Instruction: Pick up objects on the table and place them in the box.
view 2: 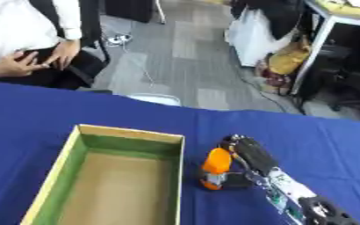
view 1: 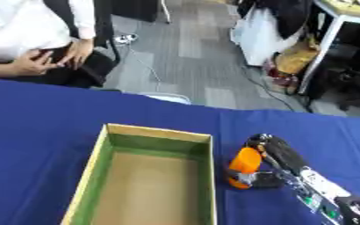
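We see a small orange, rounded plastic object (view 1: 244,165) just right of the open cardboard box with green inner walls (view 1: 105,167), close to its right wall. Our right hand (view 1: 279,154) reaches in from the lower right, its black fingers (view 1: 261,143) curled round the orange object's far side. Everything sits on the blue cloth-covered surface (view 1: 37,118).

The box (view 1: 204,176) is an open cardboard one, long and rectangular, with green inner walls, a brown bottom and pale yellow rims; it lies on the blue table and nothing is seen inside it. The orange object (view 1: 244,161) stands nearly upright just beside the right wall of the box, outside it; its lower end is orange too
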